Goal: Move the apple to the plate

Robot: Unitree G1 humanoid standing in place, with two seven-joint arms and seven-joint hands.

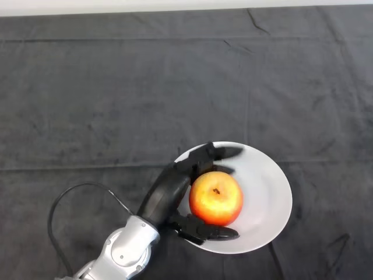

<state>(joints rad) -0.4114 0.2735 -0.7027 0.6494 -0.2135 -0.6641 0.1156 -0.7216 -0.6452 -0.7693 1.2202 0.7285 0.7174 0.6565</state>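
Note:
A red and yellow apple (215, 197) sits stem up on a white plate (269, 195) at the near middle of the table. My left hand (172, 189) reaches in from the lower left and lies over the plate's left rim, right beside the apple. Its fingers (217, 153) stretch out straight past the apple's far side and its thumb (211, 233) lies along the near side. The hand spans wider than the apple, and the far finger stands apart from it. The hand is open around the apple.
A dark cloth (116, 93) covers the whole table. A pale strip (175, 4) runs along the table's far edge.

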